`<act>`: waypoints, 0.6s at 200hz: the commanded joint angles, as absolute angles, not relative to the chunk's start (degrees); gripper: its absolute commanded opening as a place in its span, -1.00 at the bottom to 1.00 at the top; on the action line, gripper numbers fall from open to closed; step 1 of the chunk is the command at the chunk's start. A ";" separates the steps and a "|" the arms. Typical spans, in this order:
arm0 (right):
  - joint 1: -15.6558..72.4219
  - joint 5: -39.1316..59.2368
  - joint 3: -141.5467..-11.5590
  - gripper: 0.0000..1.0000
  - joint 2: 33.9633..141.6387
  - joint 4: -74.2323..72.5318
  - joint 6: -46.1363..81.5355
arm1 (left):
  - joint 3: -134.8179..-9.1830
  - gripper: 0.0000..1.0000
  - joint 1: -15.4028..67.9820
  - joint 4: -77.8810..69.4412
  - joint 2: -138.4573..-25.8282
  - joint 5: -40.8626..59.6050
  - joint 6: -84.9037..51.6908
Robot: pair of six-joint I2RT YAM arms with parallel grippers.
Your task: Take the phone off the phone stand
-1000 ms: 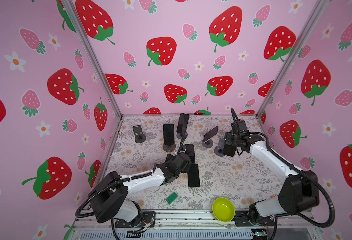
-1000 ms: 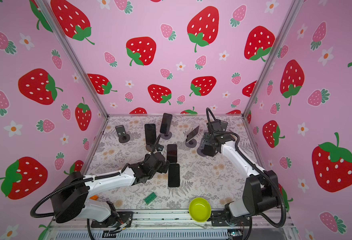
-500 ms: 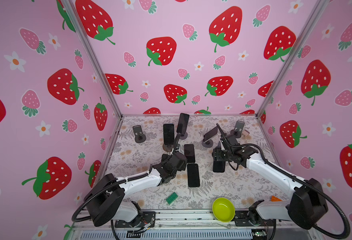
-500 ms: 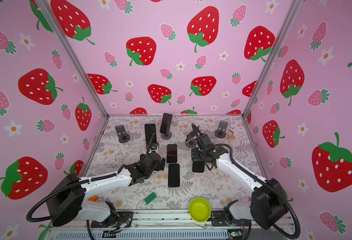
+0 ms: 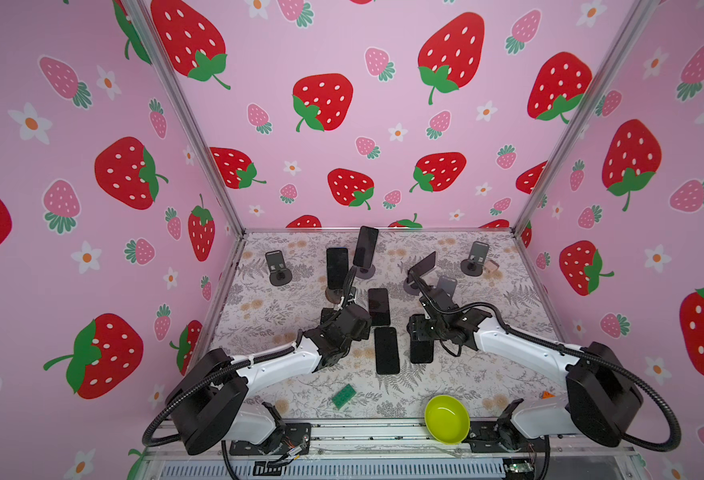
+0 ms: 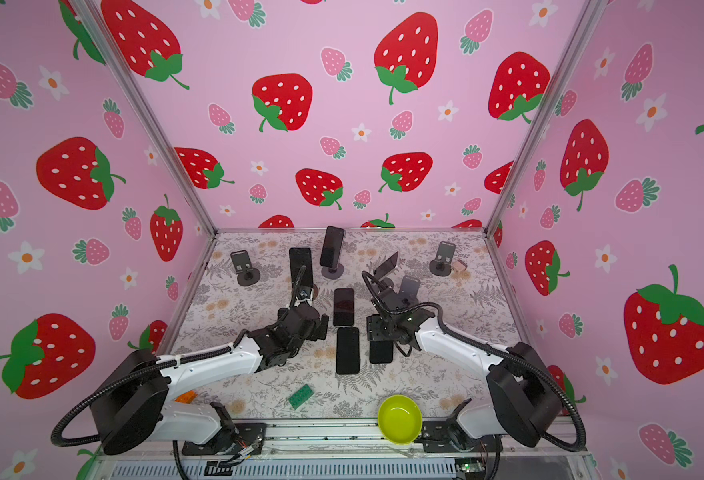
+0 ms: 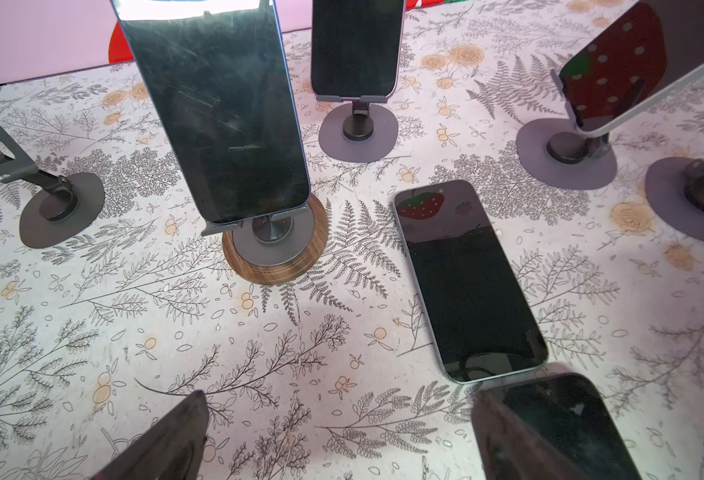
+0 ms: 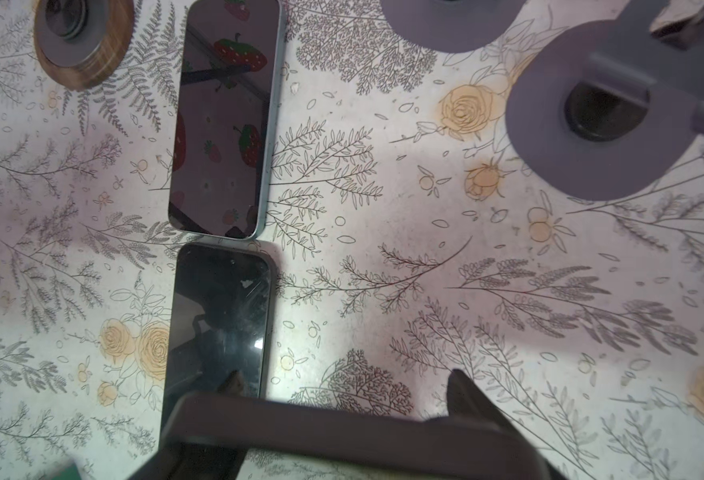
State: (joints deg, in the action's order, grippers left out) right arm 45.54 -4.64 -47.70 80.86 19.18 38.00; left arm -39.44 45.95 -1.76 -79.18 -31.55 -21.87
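Between your right gripper (image 5: 420,332) fingers (image 8: 464,399): the held phone (image 8: 342,432), clamped across its width, jaws part-closed on it. It's already off its stand, so I read this as the set-down leg. Can't tell whether it has touched the table (image 5: 284,299) yet.

Room around those fingers:
- Off one fingertip, the near flat phone (image 8: 221,316) lies just beside the held one's end. The far flat phone (image 8: 225,120) is beyond it, end to end and almost touching.
- Straight ahead is bare mat, bounded further out by the empty stand base (image 8: 599,112).

Next move, as I'd judge it: lower onto that bare patch, lay the phone flat, then release. Keep its long edge parallel to the flat pair so it doesn't ride up on the near one.

Your left gripper (image 7: 338,449) has its jaws spread full, with nothing in them. Dead ahead of its fingers (image 7: 176,436) is the standing phone (image 7: 217,112), leaning back on the wood-ringed stand (image 7: 275,257). The mat between is clear, but the near flat phone crowds one finger. Grip above the lip and lift before retracting.
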 commanded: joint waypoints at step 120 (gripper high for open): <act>49.61 -7.66 -49.17 0.41 93.46 18.72 43.24 | -37.84 0.99 43.69 -2.73 -77.42 -34.10 -23.39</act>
